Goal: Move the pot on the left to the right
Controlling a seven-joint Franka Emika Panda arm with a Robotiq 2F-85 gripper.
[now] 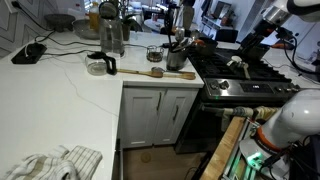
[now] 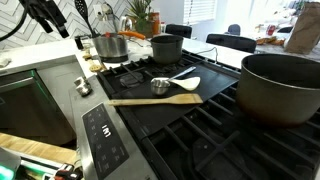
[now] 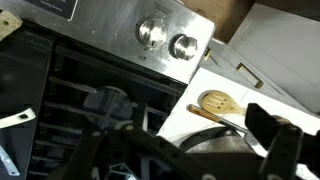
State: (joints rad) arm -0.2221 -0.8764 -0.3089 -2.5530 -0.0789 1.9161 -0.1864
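The pot [image 2: 166, 47] is small, round and dark. It stands on a far burner of the stove, next to the silvery crock [image 2: 110, 45] with utensils in it. In the wrist view my gripper [image 3: 190, 150] is open and empty. Its dark fingers are spread either side of a round grey rim [image 3: 215, 140] low in the picture; I cannot tell whether this rim is the pot. My white arm [image 1: 265, 35] reaches over the stove from the far right.
A much larger dark pot [image 2: 283, 85] fills the near right burner. A wooden spatula [image 2: 155, 100] and a small metal cup [image 2: 160, 86] with a white spoon lie on the stove. The stove knobs [image 3: 152, 33] and a slotted wooden spoon [image 3: 215, 102] on the white counter show in the wrist view.
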